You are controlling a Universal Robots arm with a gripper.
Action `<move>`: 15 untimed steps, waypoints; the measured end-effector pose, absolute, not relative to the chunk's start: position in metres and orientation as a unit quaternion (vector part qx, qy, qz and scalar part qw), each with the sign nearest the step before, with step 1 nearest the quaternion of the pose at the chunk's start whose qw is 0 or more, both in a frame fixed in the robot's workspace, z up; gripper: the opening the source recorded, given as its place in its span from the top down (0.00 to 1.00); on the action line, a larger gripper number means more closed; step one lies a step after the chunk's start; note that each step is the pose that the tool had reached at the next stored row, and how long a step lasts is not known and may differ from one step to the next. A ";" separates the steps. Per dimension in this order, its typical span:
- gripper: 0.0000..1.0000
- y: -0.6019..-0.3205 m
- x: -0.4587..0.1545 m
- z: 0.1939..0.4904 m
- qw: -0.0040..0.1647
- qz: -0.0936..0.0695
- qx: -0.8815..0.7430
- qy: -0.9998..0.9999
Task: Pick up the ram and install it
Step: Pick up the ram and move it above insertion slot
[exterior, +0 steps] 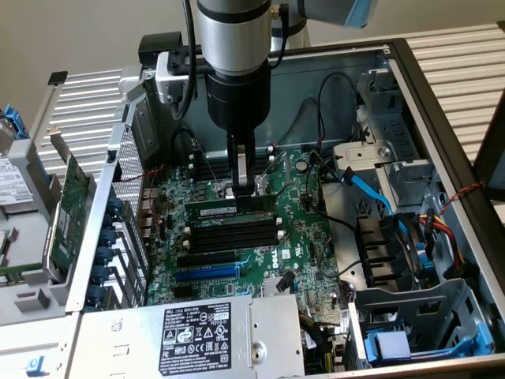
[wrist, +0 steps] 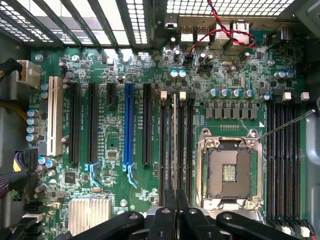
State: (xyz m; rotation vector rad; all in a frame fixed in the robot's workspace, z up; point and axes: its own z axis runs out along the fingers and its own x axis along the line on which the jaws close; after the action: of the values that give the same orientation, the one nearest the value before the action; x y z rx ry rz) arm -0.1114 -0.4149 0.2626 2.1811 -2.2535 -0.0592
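The ram (exterior: 213,208) is a long dark-green stick standing on edge along the bank of black memory slots (exterior: 233,234) on the motherboard, level with their white end clips. My gripper (exterior: 242,188) comes straight down from above and is shut on the stick near its middle. In the wrist view the ram (wrist: 174,145) appears edge-on as a thin strip between two black slots, running up from the gripper (wrist: 175,212), whose black fingers (wrist: 164,220) pinch it. Whether the stick sits in a slot or just above one, I cannot tell.
The open CPU socket (wrist: 227,170) lies beside the slot bank, with a second bank of memory slots (wrist: 282,160) beyond it. Expansion slots (wrist: 129,125) and a heatsink (wrist: 90,215) lie on the other side. Case walls, a blue cable (exterior: 367,185), a fan (exterior: 394,245) and the power supply (exterior: 197,332) surround the board.
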 end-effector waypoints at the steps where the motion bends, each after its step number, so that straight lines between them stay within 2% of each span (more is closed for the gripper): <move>1: 0.88 -0.415 -0.111 0.262 0.002 -0.019 0.695 -0.718; 15: 0.88 -0.415 -0.111 0.256 0.007 -0.015 0.695 -0.719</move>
State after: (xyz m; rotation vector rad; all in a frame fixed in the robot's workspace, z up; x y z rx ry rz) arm -0.1114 -0.4151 0.2561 2.1748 -2.2475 -0.0455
